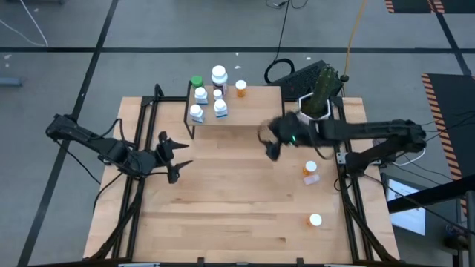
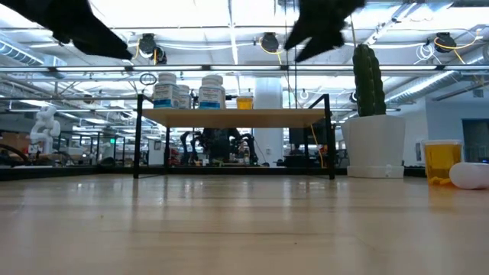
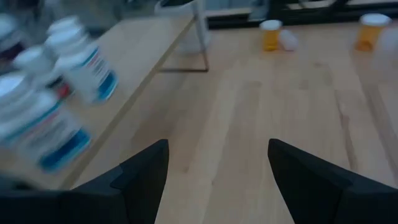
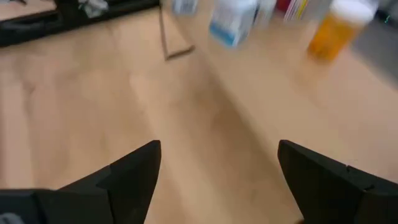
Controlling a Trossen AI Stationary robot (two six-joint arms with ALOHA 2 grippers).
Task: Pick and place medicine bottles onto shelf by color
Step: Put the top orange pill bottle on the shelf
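Note:
The shelf (image 1: 249, 104) stands at the table's far middle. On it stand several bottles: a green-capped one (image 1: 196, 81), blue-labelled white ones (image 1: 200, 95), a dark red one (image 1: 218, 90) and an orange one (image 1: 240, 89). On the table at the right lie an orange bottle (image 1: 310, 169) next to a pale pink one (image 1: 312, 179), and another orange one (image 1: 315, 219) nearer the front. My left gripper (image 1: 180, 159) is open and empty, left of the table's middle. My right gripper (image 1: 267, 141) is open and empty, raised just in front of the shelf's right end.
A white hexagonal pot with a cactus (image 1: 318, 100) stands right of the shelf, close behind my right arm. A black chair stands beyond the table's far edge. Bare tabletop (image 1: 237, 200) stretches across the middle and near side.

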